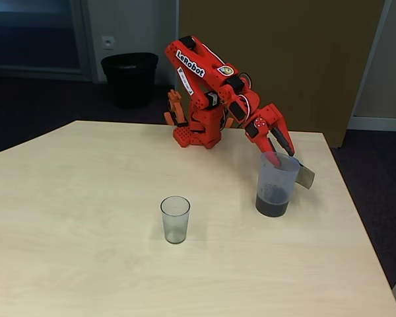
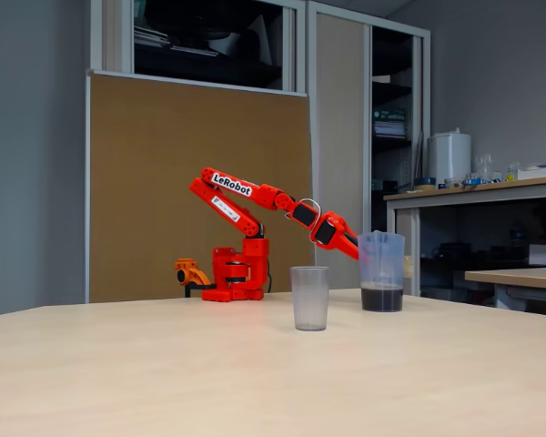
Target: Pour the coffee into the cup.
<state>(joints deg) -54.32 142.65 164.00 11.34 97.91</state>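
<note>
The cup (image 1: pixel 175 219) is a small clear tumbler that stands upright near the table's middle, and it looks empty in both fixed views (image 2: pixel 309 299). Right of it stands a taller translucent jug (image 1: pixel 277 181) with a grey handle (image 1: pixel 305 176). The coffee (image 1: pixel 272 206) is a dark layer at the jug's bottom, also seen from the side as coffee (image 2: pixel 381 299). My red gripper (image 1: pixel 282 157) reaches down to the jug's rim. Both fingers sit outside the jug by the handle, with a gap between them. In the side-on fixed view the gripper (image 2: pixel 357 248) is partly hidden behind the jug (image 2: pixel 381 264).
The arm's base (image 1: pixel 197 135) stands at the table's far edge. The table's right edge (image 1: pixel 356 218) runs close to the jug. A black bin (image 1: pixel 129 78) stands on the floor behind the table. About a hand's width of bare tabletop separates cup and jug.
</note>
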